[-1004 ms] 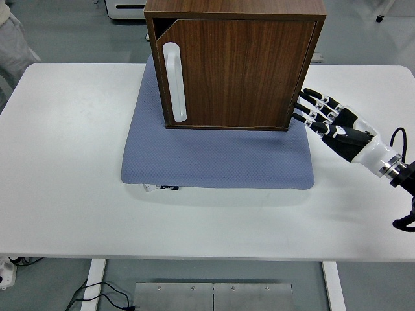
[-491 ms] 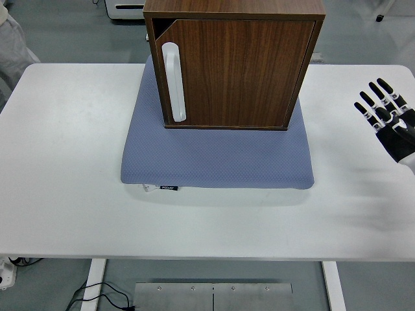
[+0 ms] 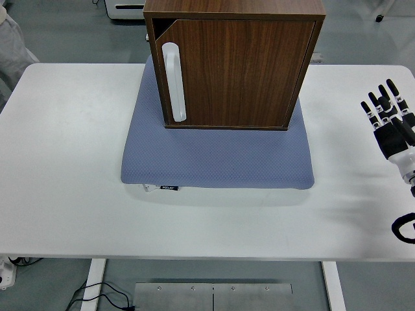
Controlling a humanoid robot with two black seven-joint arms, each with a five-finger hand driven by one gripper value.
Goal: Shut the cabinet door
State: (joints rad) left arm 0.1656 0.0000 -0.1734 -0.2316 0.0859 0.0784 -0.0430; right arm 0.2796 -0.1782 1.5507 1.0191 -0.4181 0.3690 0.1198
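A dark wood cabinet (image 3: 237, 61) stands on a blue-grey mat (image 3: 217, 155) at the table's back middle. Its door (image 3: 240, 71) lies nearly flush with the front frame, with a thin gap showing at the top left corner. A white vertical handle (image 3: 174, 81) runs down the door's left side. My right hand (image 3: 388, 116) hovers over the table's right edge, well apart from the cabinet, its fingers stretched out and pointing away from me, holding nothing. The left arm does not show.
The white table (image 3: 65, 162) spreads wide to the left and in front of the mat. A black cable loop (image 3: 405, 228) hangs at the right edge below my wrist. A person's light clothing (image 3: 10, 39) shows at the top left corner.
My right hand has drawn back from the cabinet's lower right corner to the table's right edge, and its fingers have turned from pointing at the cabinet to pointing away from me. The cabinet has stayed put.
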